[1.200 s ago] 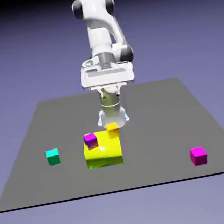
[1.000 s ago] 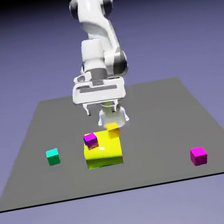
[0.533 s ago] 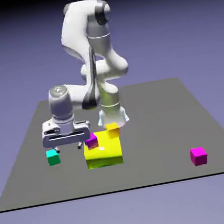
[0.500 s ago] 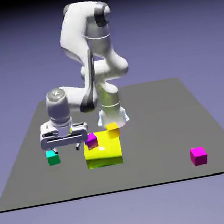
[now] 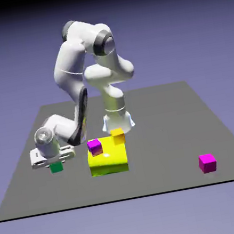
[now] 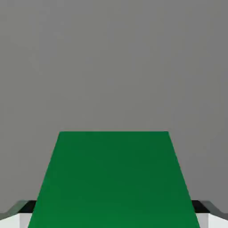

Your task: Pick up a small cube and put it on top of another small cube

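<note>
Gripper (image 5: 55,163) now down at the table's (image 5: 159,128) exterior-view left, clenched on the small teal-green cube (image 6: 114,178) after hanging open above moments earlier. Grasp made; lifting toward another small cube looks next.

Before you, a dark grey table (image 5: 156,112) spreads under a plain blue-violet backdrop (image 5: 189,25). A big yellow block (image 5: 108,159) sits near the table's middle, a little toward the exterior view's left. Look at its top: a small magenta cube (image 5: 94,146) rests at the far left corner, and a small orange-yellow cube (image 5: 117,136) sits at the far right corner. Well apart, toward the near right of the table, you see a second magenta cube (image 5: 207,162) standing alone on the surface.
</note>
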